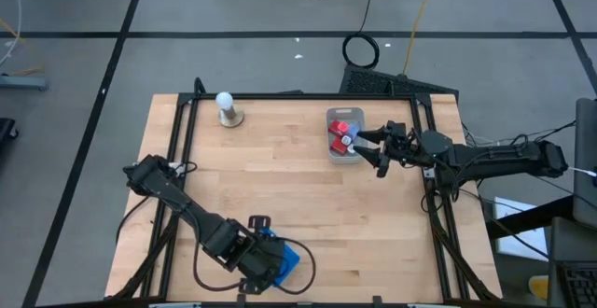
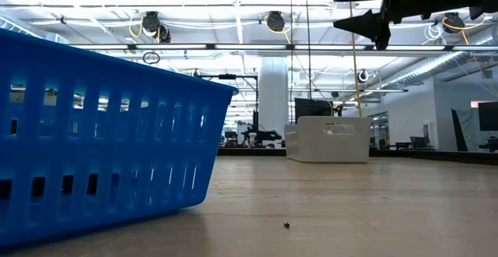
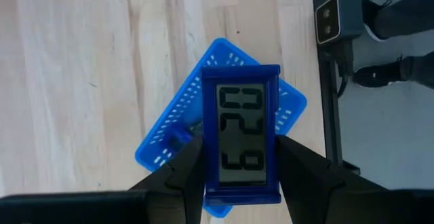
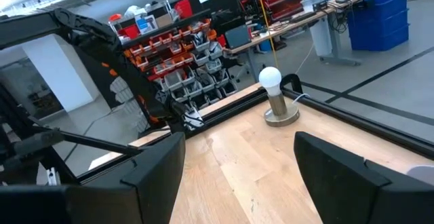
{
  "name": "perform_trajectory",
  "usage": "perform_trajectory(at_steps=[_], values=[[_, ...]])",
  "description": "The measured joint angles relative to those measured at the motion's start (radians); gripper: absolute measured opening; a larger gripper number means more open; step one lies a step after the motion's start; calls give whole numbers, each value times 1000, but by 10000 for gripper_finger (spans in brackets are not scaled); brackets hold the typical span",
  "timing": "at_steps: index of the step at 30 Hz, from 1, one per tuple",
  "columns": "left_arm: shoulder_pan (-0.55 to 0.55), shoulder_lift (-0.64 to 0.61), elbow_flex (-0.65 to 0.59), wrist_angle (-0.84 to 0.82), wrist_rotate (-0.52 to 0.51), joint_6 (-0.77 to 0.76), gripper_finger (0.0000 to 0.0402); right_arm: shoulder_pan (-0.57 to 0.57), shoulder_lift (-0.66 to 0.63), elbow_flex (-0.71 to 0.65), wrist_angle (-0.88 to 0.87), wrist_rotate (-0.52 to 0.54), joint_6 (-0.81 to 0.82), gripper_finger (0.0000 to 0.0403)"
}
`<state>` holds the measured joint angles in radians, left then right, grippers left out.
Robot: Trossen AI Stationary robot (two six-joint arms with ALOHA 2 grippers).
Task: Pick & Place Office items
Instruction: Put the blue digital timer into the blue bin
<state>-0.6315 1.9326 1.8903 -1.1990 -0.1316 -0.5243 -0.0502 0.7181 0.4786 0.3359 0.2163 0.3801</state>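
A small blue-framed digital clock (image 3: pixel 241 134) has a grey display showing large dark digits that appear to read 6:29.

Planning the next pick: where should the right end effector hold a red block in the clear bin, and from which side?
Come from straight above: the bin walls block the sides. Close the right end effector across opposite faces of a red block.

One blue basket (image 1: pixel 284 259), one blue digital clock (image 3: pixel 241 134), one clear bin (image 1: pixel 343 149) of red blocks (image 1: pixel 338 129), one white bulb on a metal base.
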Motion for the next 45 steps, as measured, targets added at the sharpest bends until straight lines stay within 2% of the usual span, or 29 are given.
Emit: perform_trajectory(at_steps=[26,45], values=[[-8,0,-351,378,36,-30,148,0,0,0,1,-3,0,267],[10,0,-566,518,50,-63,149,0,0,0,1,-4,-3,267]])
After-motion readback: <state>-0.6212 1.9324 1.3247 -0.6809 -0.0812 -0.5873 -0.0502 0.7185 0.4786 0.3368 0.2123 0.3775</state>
